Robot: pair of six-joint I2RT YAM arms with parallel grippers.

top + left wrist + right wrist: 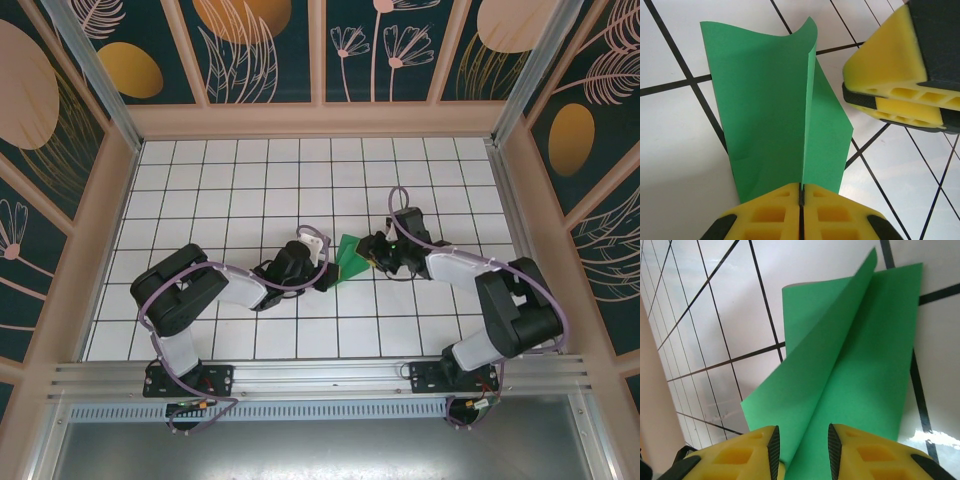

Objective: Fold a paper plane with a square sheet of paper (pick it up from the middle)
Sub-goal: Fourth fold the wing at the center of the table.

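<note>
At the left-hand end of the square sheet of paper, the left gripper has its yellow pads pressed together on the raised centre crease. No gap shows between the pads, and the green ridge runs straight out from their seam. The sheet is bright green and half folded. It stands up along that crease like a shallow tent, with one flap spread over the white tiled table and its far corner curling upward. In the overhead view the sheet lies between the two grippers on the table.

At the opposite, right-hand end of the sheet, the right gripper has its jaws narrowly apart. A slot shows between the two yellow fingers, and the fold of the paper runs toward that slot. Whether the pads actually touch the sheet cannot be told from here. In the left wrist view the same gripper sits just beside the sheet's right edge, low over the tiles.
</note>
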